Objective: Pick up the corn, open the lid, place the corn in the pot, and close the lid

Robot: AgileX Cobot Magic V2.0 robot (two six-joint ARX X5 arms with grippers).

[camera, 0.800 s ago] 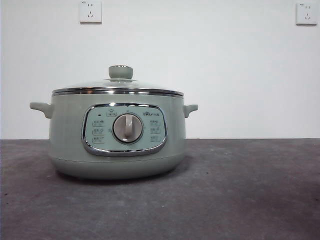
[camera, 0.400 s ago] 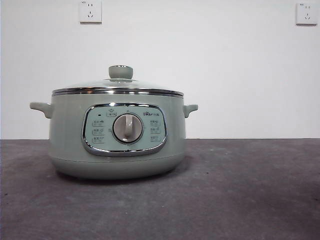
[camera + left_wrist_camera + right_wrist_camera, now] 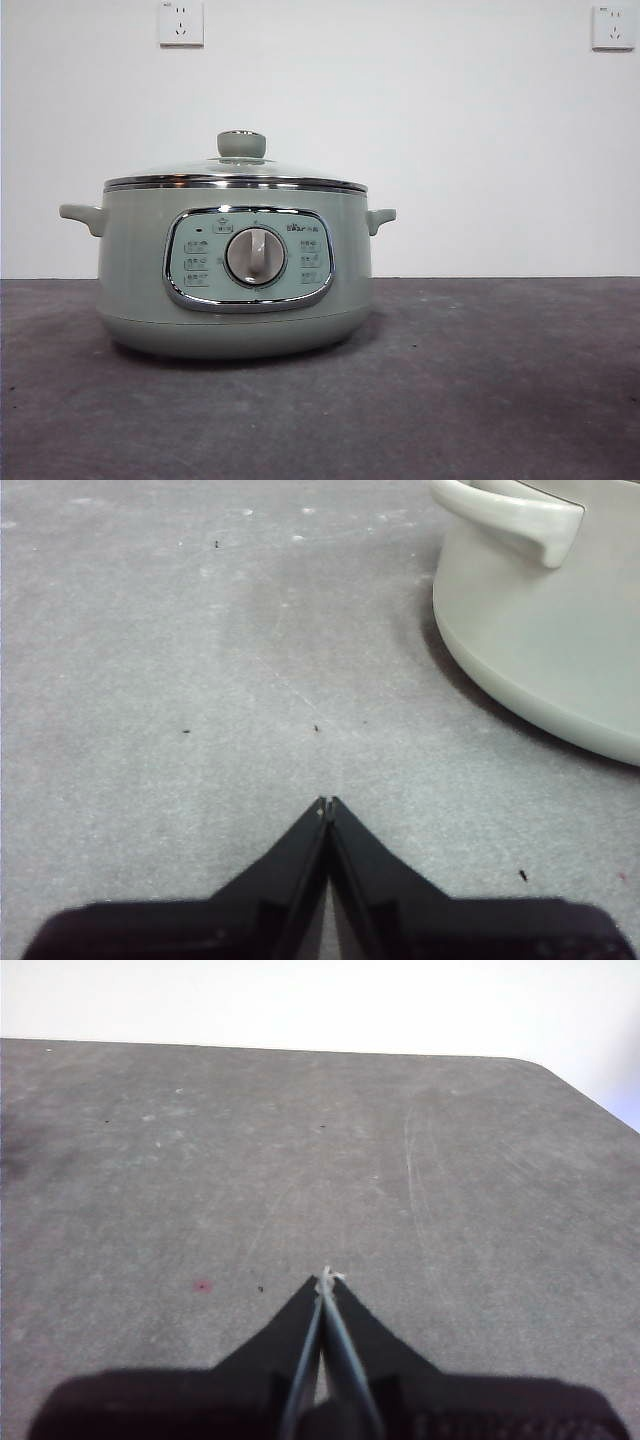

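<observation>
Nothing has moved: the pot (image 3: 235,270) sits on the grey table (image 3: 500,380), lid (image 3: 236,175) on. Both the left gripper (image 3: 327,805) and right gripper (image 3: 325,1282) are closed, empty. No corn is visible; find it first.

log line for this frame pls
lid: on pot | corn: not in view | left gripper: shut, empty, beside pot | right gripper: shut, empty, over bare table

Pot (image 3: 235,270) only obstacle; table (image 3: 500,380) open around.
</observation>
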